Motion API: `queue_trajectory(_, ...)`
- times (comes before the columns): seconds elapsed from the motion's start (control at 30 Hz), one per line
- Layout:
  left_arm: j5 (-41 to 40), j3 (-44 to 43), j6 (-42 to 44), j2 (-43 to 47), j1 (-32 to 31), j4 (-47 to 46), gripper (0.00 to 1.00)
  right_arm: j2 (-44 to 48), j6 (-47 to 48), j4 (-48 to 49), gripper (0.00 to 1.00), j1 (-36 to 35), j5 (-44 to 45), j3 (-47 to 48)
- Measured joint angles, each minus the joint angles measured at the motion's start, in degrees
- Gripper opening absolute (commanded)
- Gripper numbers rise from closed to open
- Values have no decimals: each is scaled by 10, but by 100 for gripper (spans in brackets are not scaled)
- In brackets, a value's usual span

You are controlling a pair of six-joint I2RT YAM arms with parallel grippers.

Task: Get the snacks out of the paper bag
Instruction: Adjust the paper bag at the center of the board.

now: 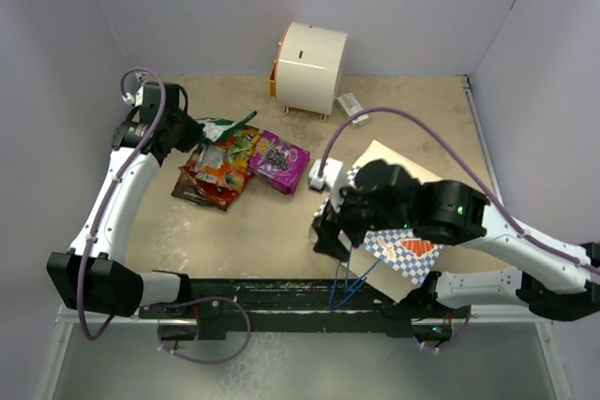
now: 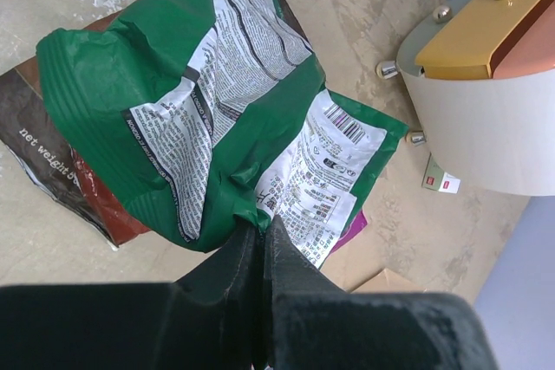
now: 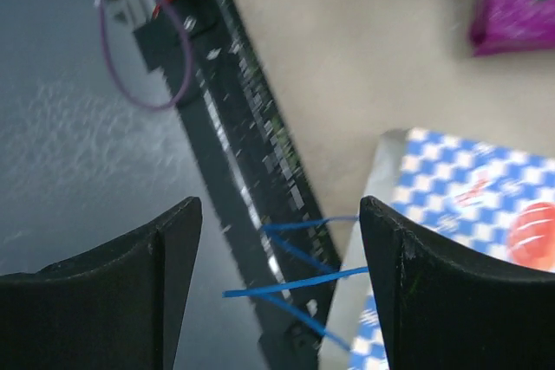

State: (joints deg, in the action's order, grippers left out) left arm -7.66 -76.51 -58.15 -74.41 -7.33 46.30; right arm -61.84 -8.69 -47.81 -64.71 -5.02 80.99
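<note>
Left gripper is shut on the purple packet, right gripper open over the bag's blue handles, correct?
No, the packet is wrong. The left wrist view shows the left gripper shut on the green-and-white packet. The right gripper is open over the blue handles of the paper bag.

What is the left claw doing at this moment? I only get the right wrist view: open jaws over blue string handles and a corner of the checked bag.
Observer: The left claw is shut on the edge of a green-and-white packet.
Operator: Where does that packet sit?
Observer: In the left wrist view it overlaps the dark brown chips bag; I cannot tell whether they touch.
Operator: Anything standing near them?
Observer: A white cylindrical appliance stands beyond them at the back.
</note>
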Motion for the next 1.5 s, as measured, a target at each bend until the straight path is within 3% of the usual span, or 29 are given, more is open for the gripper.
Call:
queue_trajectory(0.13, 0, 1, 1, 0, 2, -4, 0, -39, -115, -73, 75, -131, 69, 19)
queue_trajectory(0.23, 0, 1, 2, 0, 2, -5, 0, -53, -211, -122, 75, -183, 107, 24)
queue_trajectory(0.5, 9, 1, 3, 0, 2, -4, 0, -51, -400, -199, 71, -227, 148, 14)
queue_trajectory(0.67, 17, 2, 3, 0, 2, -4, 0, -44, -445, -176, 65, -243, 168, -51)
queue_trajectory(0.87, 21, 1, 7, -2, 2, -4, 0, -36, -490, -109, 63, -245, 263, -142)
queue_trajectory(1.0, 25, 1, 7, -9, 2, -4, 0, -16, -504, -65, 44, -245, 322, -225)
queue_trajectory(1.17, 30, 1, 7, -12, 2, -10, 0, 9, -510, -42, 0, -245, 361, -279)
queue_trajectory(1.3, 35, 1, -3, -12, 4, -23, 0, 35, -500, -42, 0, -245, 366, -244)
queue_trajectory(1.5, 43, 73, -75, 17, 9, -103, 0, 59, -520, -125, 0, -244, 433, -68)
